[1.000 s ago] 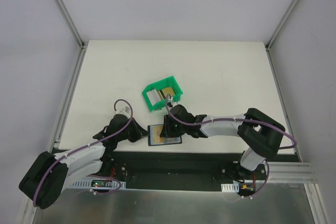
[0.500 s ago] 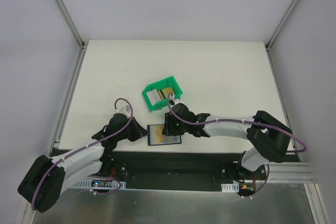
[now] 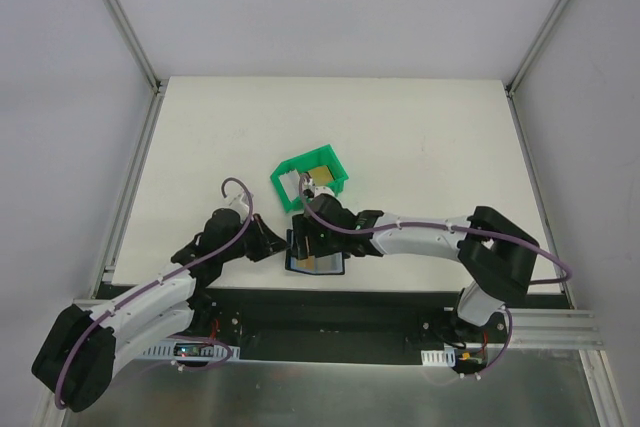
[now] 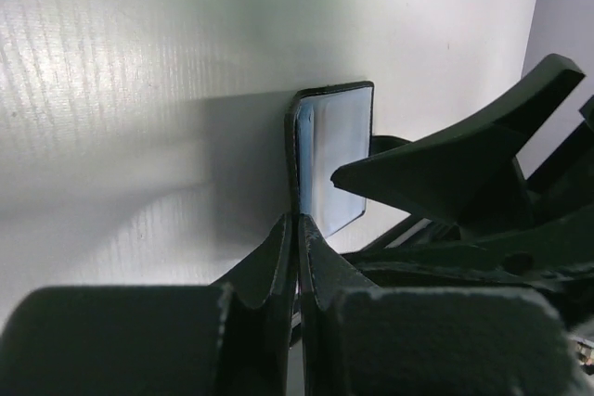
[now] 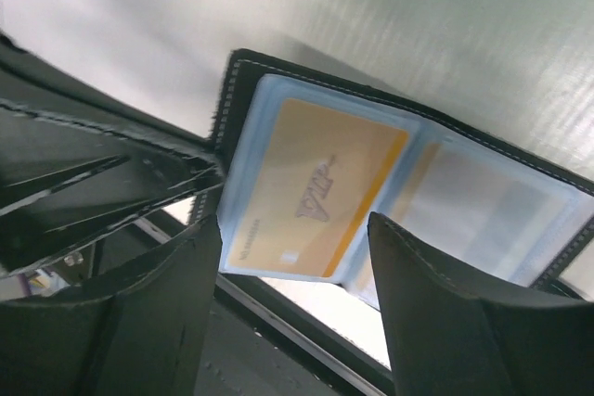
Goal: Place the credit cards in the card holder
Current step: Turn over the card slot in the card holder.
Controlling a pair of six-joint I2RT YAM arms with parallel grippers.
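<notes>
Near the table's (image 3: 400, 137) front edge in the top view, the wallet (image 3: 332, 263) is lying open between the two arms. The left gripper (image 3: 274, 247) is meeting its left edge, and the right gripper (image 3: 308, 245) is hovering over its middle, covering much of it. Behind them, a green bin (image 3: 297, 164) is holding a tan card (image 3: 320, 173). How far either pair of jaws is open is too small to tell from this height.

Seen from the left wrist, the left gripper (image 4: 297, 227) is pinching the wallet (image 4: 336, 136) by its near edge, the jaws pressed together on the black cover with no gap showing. The wallet's bluish page is running away from the fingertips across the white table (image 4: 139, 90). The right gripper (image 4: 445, 173) is looming over its far side as a dark shape.

Seen from the right wrist, the wallet (image 5: 483, 201) is spreading open below the right gripper (image 5: 295, 229), whose jaws are standing wide apart and gripping nothing. A gold card (image 5: 316, 187) is lying flat on the left page behind the bluish sleeve, framed between the two fingers (image 5: 418, 275); whether they are touching the page cannot be told. The left gripper (image 5: 111, 192) is clamping the wallet's left edge.
</notes>
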